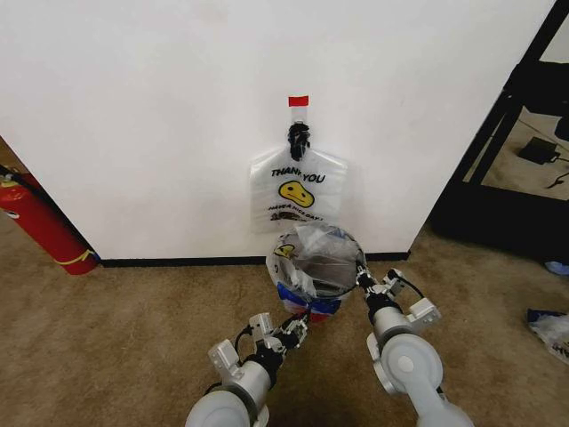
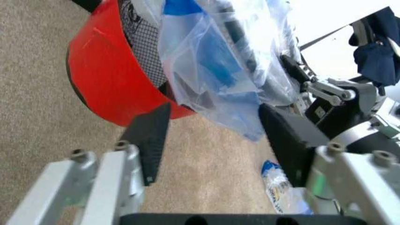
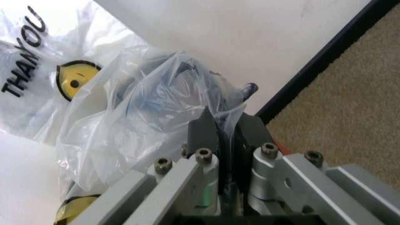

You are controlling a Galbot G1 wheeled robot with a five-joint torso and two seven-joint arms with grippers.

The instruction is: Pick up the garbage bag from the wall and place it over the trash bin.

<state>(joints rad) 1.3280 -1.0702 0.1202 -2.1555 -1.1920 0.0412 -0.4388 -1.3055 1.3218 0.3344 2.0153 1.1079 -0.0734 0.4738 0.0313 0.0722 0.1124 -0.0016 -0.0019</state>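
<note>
- Head view: the garbage bag [image 1: 313, 260] is draped over the trash bin [image 1: 318, 307] on the carpet [image 1: 133, 338], just before the wall [image 1: 178, 107]. A second printed bag [image 1: 298, 189] hangs flat from the black hook [image 1: 299, 138]. The left tool [image 1: 298, 327] sits up near the bin's rim; the right tool [image 1: 360, 273] is at the rim too.
- Left wrist view: the left tool [image 2: 212, 136] is spread, bag plastic hanging between its fingers [image 2: 150, 136].
- Right wrist view: the right tool [image 3: 226, 133] pinches the bag's film.
</note>
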